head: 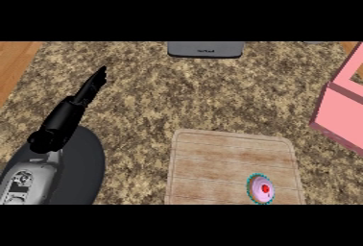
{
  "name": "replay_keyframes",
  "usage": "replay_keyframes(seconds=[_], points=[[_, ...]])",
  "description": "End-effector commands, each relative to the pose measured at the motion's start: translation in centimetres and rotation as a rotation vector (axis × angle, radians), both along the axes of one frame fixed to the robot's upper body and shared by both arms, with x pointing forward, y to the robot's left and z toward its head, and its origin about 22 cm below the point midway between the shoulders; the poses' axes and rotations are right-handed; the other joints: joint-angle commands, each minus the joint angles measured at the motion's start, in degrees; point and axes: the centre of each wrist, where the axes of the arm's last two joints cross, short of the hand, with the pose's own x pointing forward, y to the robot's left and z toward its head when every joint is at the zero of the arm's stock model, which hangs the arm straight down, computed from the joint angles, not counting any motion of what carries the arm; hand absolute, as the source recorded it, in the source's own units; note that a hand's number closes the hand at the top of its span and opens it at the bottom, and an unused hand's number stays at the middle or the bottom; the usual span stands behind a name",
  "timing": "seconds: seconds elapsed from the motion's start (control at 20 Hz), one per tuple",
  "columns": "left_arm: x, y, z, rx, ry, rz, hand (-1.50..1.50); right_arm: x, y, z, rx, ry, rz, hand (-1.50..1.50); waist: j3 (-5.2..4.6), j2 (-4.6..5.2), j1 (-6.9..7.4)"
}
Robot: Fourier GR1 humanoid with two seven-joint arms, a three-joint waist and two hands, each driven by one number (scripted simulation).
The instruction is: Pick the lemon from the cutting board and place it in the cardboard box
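On the pale wooden cutting board [227, 158], near its right-hand near corner, a small round piece [261, 189] is spotted: teal-rimmed, pink-faced, red at the centre, hardly lemon-coloured, yet nothing else lies there. It is judged light, stiff and apt to roll, best taken across its sides from above. The pink open box [344, 113] is seen well apart at the right edge. The black left hand [90, 89] is rested at the left, fingers straight, nothing held. A faint mark on the grey slab [205, 49] cannot be read.
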Motion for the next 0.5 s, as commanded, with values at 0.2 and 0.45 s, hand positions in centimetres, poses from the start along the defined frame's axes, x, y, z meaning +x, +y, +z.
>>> replay_keyframes(seconds=[0.2,0.45], points=[[0.6,-0.5,0.2,-0.011,0.006,-0.01,0.0,1.3,-4.6,-1.8,-0.088,0.285,0.034,1.5,0.05,0.18,0.48],[0.6,-1.0,-0.5,-0.012,-0.006,-0.013,0.0,1.1,-7.0,-2.8,-0.032,0.402,0.101,-1.5,0.07,0.24,0.44]])
